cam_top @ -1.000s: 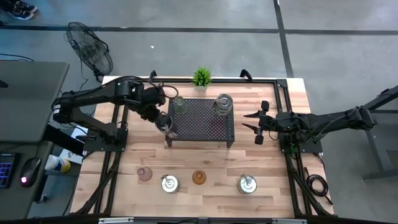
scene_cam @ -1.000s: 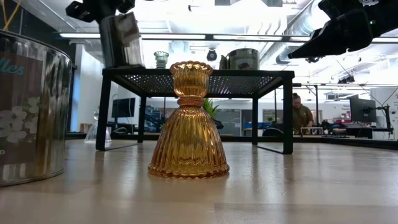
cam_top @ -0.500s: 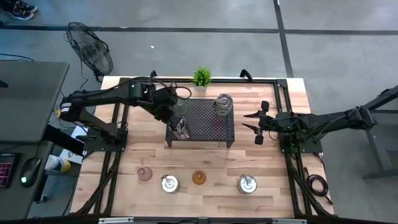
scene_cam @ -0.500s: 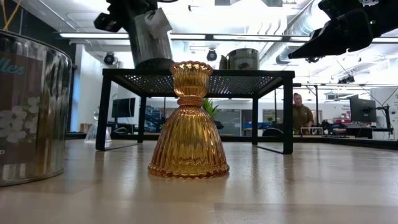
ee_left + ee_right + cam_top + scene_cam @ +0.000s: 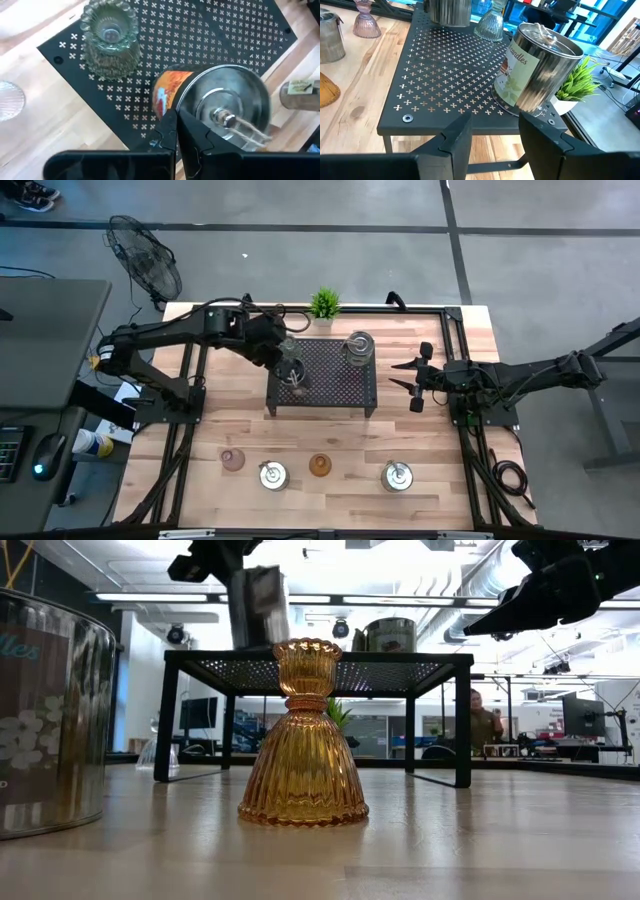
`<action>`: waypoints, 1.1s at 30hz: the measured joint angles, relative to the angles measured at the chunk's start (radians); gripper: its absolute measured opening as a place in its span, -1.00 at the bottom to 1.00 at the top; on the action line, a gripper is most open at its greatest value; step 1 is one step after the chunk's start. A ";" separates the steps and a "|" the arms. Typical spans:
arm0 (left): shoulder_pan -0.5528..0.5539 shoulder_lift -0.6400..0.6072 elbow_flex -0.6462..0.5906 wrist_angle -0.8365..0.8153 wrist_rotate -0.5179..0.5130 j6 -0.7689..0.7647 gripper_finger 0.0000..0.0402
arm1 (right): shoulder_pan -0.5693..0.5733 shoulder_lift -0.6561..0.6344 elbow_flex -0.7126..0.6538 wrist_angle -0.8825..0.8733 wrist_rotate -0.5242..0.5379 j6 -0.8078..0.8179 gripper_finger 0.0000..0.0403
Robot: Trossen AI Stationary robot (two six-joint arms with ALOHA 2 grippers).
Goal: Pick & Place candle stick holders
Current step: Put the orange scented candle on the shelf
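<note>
High view: left arm holds a silver tin holder over the rack.

The left gripper [image 5: 176,131] pinches the rim of the silver tin [image 5: 215,112], which hangs over the black perforated rack [image 5: 340,385] close beside the greenish glass holder [image 5: 108,37] standing there. Another tin [image 5: 535,67] stands at the rack's far corner, near the potted plant [image 5: 323,303]. The right gripper [image 5: 492,131] waits off the rack's right end, its fingers spread and empty. An amber holder [image 5: 303,735], a pink one [image 5: 232,459] and two more silver ones stand on the table in front. The rim grip looks thin, so the tin could tilt or slip at release, or knock the glass holder.
</note>
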 joint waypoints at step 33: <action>0.000 0.092 0.006 0.103 0.019 0.079 -1.00 | 0.000 0.002 0.000 -0.007 0.000 0.004 -0.24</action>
